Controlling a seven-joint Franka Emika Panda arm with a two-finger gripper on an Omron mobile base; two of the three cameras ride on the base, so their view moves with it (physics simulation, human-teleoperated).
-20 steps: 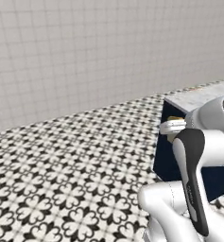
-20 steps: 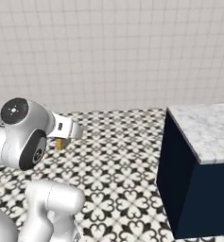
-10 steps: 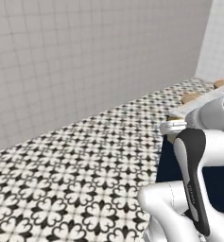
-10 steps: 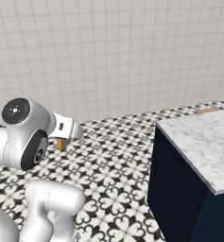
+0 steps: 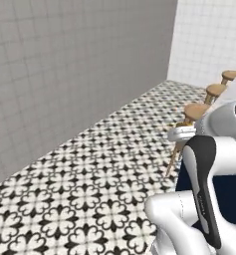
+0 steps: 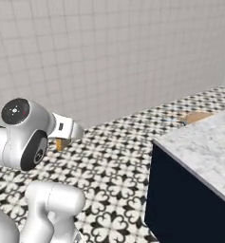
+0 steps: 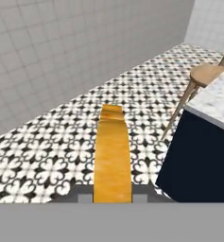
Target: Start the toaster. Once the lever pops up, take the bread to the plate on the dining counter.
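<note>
Hand view has the bread (image 7: pixel 112 156) standing edge-on between the fingertips, so the gripper (image 7: pixel 112 196) is closed on the slice and carries it over the patterned floor (image 7: pixel 61 142). Both base views have swung within the last second: more of the dining counter's marble surface (image 6: pixel 204 147) and navy base (image 6: pixel 180 204) now shows, and wooden stools (image 5: pixel 196 110) have come into sight, which I judge to be the base turning toward the island to deliver. The plate is not clearly made out. Grey tiled walls (image 5: pixel 64 74) meet at a corner beyond the floor
</note>
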